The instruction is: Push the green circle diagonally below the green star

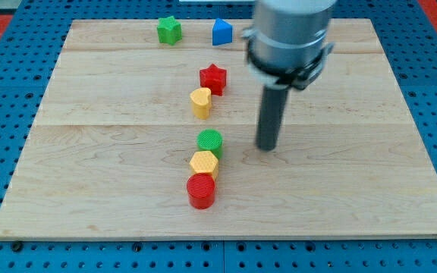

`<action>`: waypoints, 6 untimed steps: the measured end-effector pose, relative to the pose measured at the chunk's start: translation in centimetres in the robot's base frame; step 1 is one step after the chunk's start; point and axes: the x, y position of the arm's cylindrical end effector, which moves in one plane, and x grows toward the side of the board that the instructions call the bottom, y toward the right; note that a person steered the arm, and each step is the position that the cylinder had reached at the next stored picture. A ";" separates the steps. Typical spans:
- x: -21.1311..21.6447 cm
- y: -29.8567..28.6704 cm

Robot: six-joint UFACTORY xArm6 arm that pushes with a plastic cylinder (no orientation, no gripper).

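The counter (340,189) is a pale wooden board. On it the green circle (210,142) sits just left of the view's centre, at the top of a tight column: a yellow block (203,162) touches it from below, and a red cylinder (201,190) is under that. Well above the circle, near the view's top edge, is the green star (169,29). The circle looks like a small, light, stiff plastic puck that should slide easily; there is nothing to grip, so push it flat on its side wall. No claw exists here, only a rod with nothing held. My tip (267,147) is moving near the circle's right, seemingly apart from it.
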 end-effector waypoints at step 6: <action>-10.5 -21.5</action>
